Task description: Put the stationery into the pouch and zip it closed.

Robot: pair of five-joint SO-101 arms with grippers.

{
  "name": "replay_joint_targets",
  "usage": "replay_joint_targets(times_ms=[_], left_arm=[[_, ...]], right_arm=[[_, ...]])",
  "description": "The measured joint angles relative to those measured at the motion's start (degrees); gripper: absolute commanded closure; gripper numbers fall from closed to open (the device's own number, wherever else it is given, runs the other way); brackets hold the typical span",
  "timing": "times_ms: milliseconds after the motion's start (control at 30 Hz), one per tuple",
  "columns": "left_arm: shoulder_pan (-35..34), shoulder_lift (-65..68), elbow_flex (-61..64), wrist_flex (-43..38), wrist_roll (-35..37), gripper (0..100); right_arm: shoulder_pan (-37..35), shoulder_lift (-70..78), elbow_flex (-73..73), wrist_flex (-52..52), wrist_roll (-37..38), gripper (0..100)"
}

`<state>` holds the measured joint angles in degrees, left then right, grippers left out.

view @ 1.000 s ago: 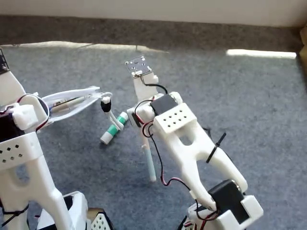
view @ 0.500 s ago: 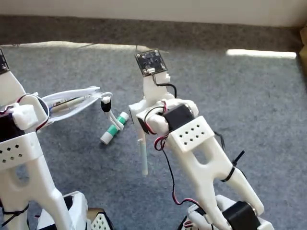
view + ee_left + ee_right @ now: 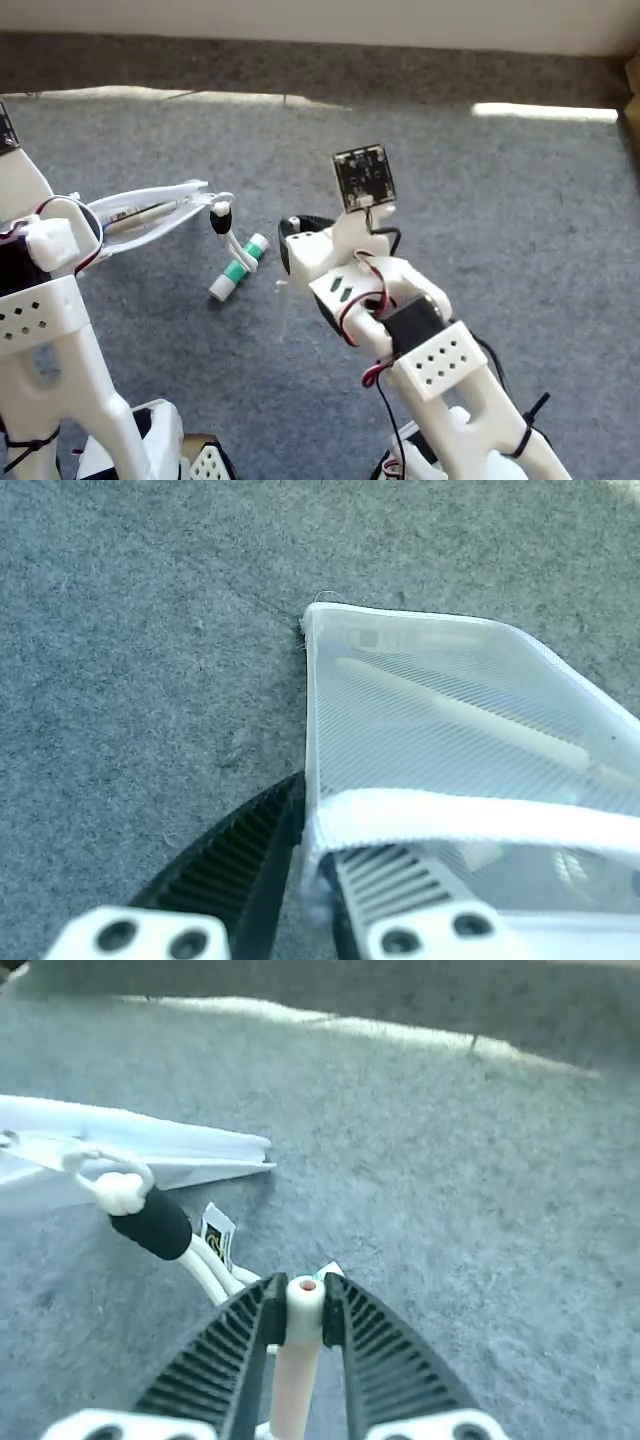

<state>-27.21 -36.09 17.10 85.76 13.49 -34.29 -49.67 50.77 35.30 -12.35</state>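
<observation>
The white mesh pouch (image 3: 150, 213) is held above the carpet at the left, and a white pen shows through its mesh (image 3: 450, 715). My left gripper (image 3: 318, 815) is shut on the pouch's edge. Its drawstring with a black toggle (image 3: 221, 218) trails from the pouch's end. A green-and-white marker (image 3: 237, 266) lies just beyond the toggle. My right gripper (image 3: 305, 1305) is shut on a white pen (image 3: 298, 1360), held above the carpet short of the toggle (image 3: 150, 1222) and the pouch (image 3: 130, 1145). In the high view the right gripper (image 3: 290, 258) hangs beside the marker.
Grey carpet (image 3: 500, 220) covers the floor, with open room to the right and at the back. A bright strip of light (image 3: 545, 112) lies at the far edge. The left arm's white base (image 3: 60, 350) stands at the near left.
The right arm has drawn back toward the near side and swung up. The white pen, whose tip hung near the carpet, is now lifted and tilted toward the pouch. The left arm kept still.
</observation>
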Motion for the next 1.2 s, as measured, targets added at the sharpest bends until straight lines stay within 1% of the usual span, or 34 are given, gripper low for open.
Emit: replay_joint_targets(times_ms=[133,300,500,1200], left_arm=[[0.0,0.0,0.0,0.0,0.0,99],[0.0,0.0,0.2,0.0,0.0,99],[0.0,0.0,0.2,0.0,0.0,99],[0.0,0.0,0.2,0.0,0.0,99]], right_arm=[[0.0,-5.5,6.8,-7.3,0.0,99.3],[0.0,-9.8,9.3,-10.8,0.0,99.3],[0.0,-11.9,9.3,-11.1,0.0,99.3],[0.0,-12.1,7.7,-12.0,0.0,99.3]])
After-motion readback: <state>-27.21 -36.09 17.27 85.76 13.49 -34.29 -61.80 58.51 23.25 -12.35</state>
